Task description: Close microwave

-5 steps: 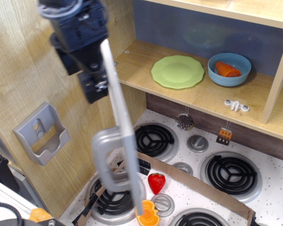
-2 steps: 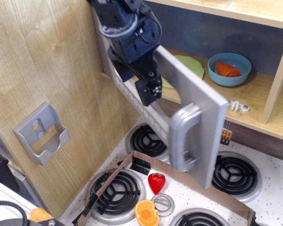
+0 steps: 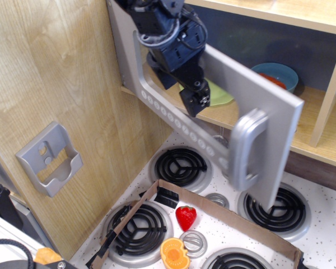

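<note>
The microwave door [image 3: 224, 106] is a wide silver-grey panel hinged at the left, standing about half shut across the wooden compartment. Its row of round buttons [image 3: 173, 120] runs along the lower edge, and its thick grey handle [image 3: 245, 148] hangs at the free right end. My black gripper [image 3: 195, 100] is pressed against the outer face of the door near its window. Whether its fingers are open or shut does not show. Inside the compartment, a green plate [image 3: 221, 95] and a blue bowl [image 3: 277, 75] are partly hidden by the door.
A grey wall-mounted holder [image 3: 50, 159] sits on the wooden side panel at left. Below is a stovetop with black coil burners [image 3: 179, 166], a cardboard strip [image 3: 224, 216], a toy strawberry [image 3: 185, 217] and an orange slice [image 3: 175, 253].
The door has swung from edge-on and wide open toward the compartment, to the right and back. My gripper has moved right with it, staying against the door's face.
</note>
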{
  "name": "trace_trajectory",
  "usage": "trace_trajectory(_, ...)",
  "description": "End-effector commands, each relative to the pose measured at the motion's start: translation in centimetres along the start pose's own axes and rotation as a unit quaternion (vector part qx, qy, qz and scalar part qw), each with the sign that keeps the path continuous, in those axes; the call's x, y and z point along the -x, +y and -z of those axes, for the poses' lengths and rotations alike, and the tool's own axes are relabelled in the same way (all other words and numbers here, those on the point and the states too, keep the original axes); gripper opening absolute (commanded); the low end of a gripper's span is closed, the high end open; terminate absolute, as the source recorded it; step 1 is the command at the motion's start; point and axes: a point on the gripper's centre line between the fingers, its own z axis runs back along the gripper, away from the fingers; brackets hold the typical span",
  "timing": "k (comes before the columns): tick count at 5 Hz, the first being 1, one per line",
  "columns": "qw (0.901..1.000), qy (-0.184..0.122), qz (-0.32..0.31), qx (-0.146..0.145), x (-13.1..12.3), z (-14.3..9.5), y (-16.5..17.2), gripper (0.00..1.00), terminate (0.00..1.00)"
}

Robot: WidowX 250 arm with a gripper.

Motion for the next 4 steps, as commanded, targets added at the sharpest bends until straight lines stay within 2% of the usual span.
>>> trace_trajectory(1,0.9978,-0.060,-0.013,-0.024,-3.5,-1.4,0.6,1.00,0.00)
trace_trajectory(4,0.9946,-0.102,-0.005,-0.021,-5.6,-1.2,0.3,1.00,0.00)
